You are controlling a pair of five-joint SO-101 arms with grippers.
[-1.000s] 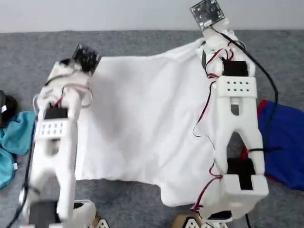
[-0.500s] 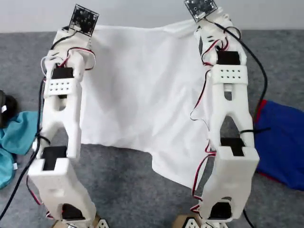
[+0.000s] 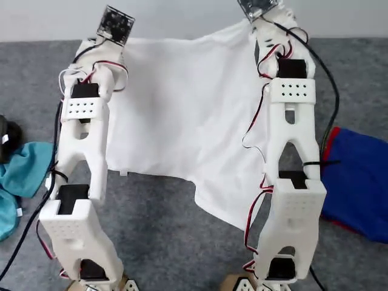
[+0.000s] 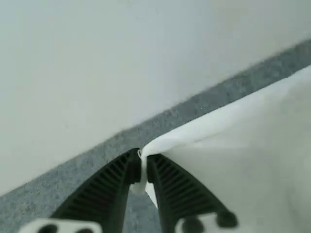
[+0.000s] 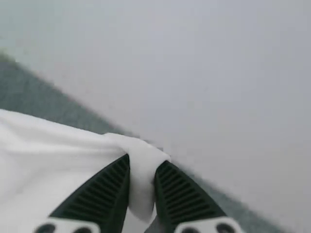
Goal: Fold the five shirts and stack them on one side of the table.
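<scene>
Pulled farther back, white shirt (image 3: 182, 121) lies spread; wrist views reveal both jaws clenched on its corners.

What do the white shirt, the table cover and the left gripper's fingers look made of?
White shirt: soft matte cloth, likely cotton; it drapes and creases.
Table cover: grey felt or low-pile carpet, by its speckled fuzzy look.
Left gripper fingers: black ribbed plastic, probably printed.
</scene>
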